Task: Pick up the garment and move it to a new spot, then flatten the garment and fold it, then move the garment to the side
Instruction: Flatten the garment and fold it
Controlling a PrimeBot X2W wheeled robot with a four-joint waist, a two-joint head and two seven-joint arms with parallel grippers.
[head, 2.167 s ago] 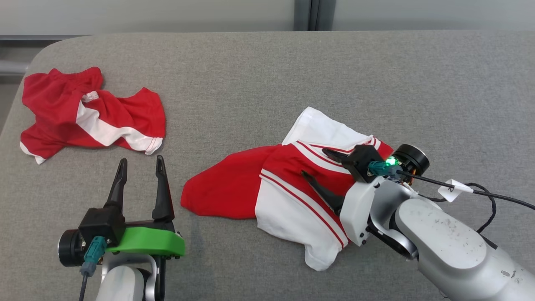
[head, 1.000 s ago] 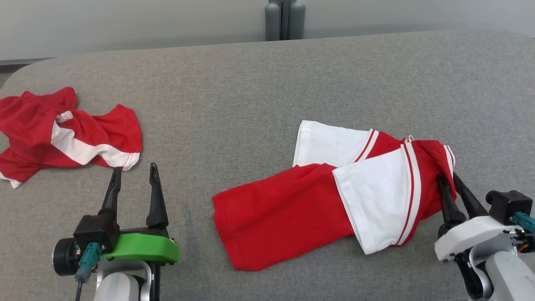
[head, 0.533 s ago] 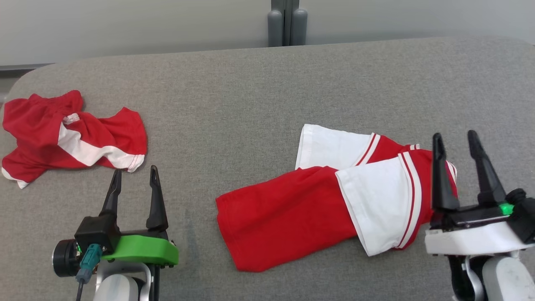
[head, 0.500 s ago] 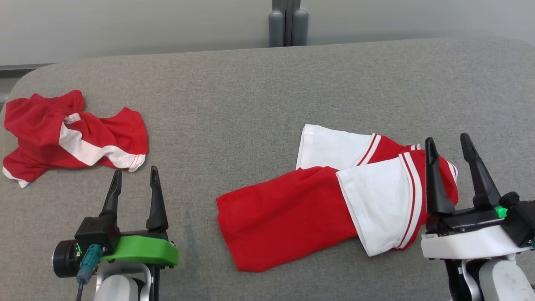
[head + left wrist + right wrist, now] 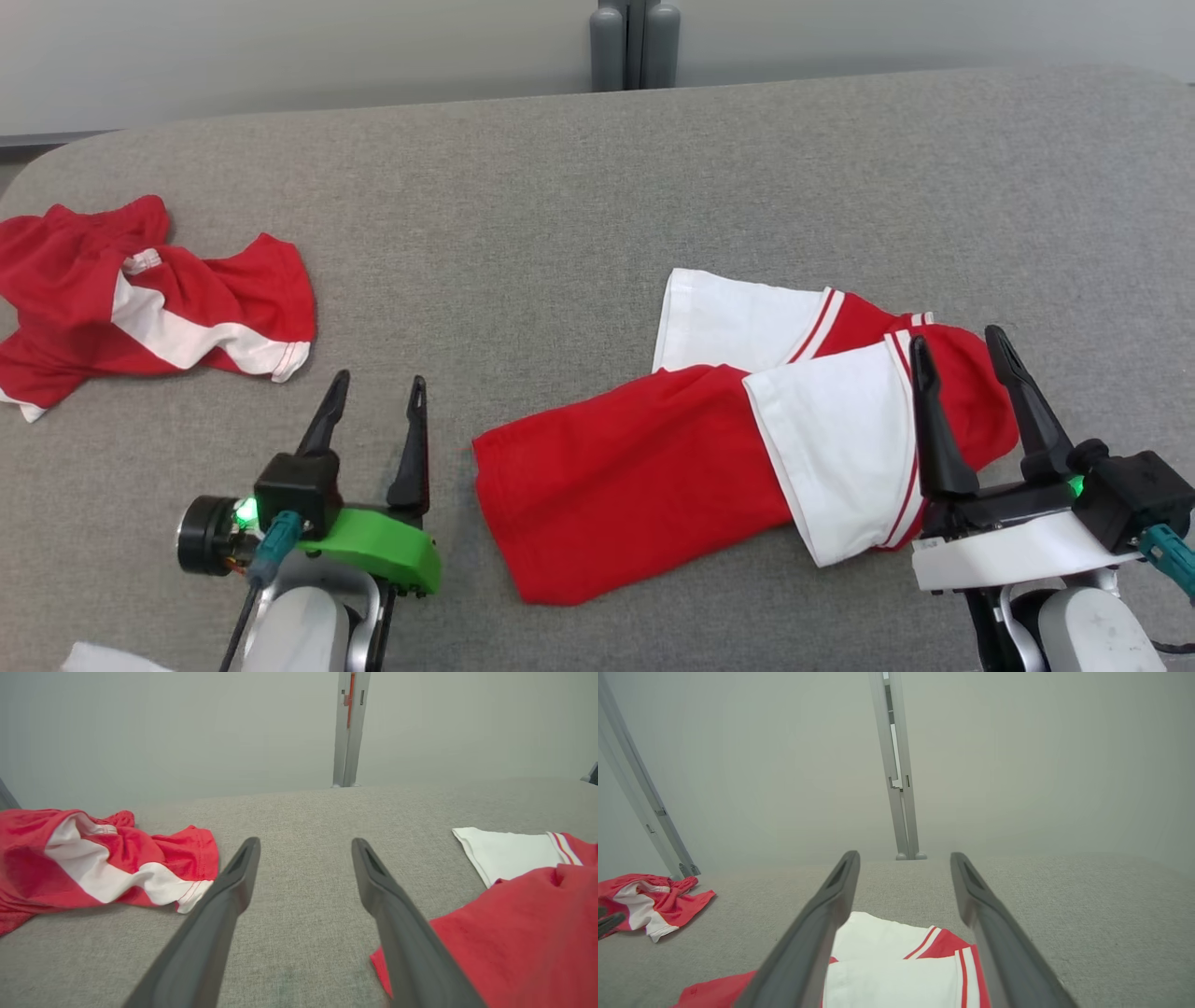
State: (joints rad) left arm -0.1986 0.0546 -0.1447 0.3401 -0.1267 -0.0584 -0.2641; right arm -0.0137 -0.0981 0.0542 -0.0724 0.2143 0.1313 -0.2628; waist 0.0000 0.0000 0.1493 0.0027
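The garment (image 5: 653, 467), red with white panels and striped trim, lies loosely spread on the grey fabric-covered table (image 5: 560, 187), right of centre. My right gripper (image 5: 955, 336) stands open over its right end, fingers pointing away, with nothing between them. In the right wrist view the garment (image 5: 896, 966) lies below the open right gripper (image 5: 904, 856). My left gripper (image 5: 378, 381) is open and apart from the garment, a short way off its left corner. The left wrist view has the left gripper (image 5: 304, 844) open over bare fabric, with the garment (image 5: 514, 933) at the right.
A second red and white garment (image 5: 149, 289) lies crumpled at the table's left edge, also seen in the wrist views (image 5: 93, 868) (image 5: 649, 900). A grey post (image 5: 635, 42) stands behind the table's far edge. The table's left corner is rounded.
My right gripper has lifted off the garment's right end, still open. My left arm has shifted right, closer to the garment. The camera moved slightly.
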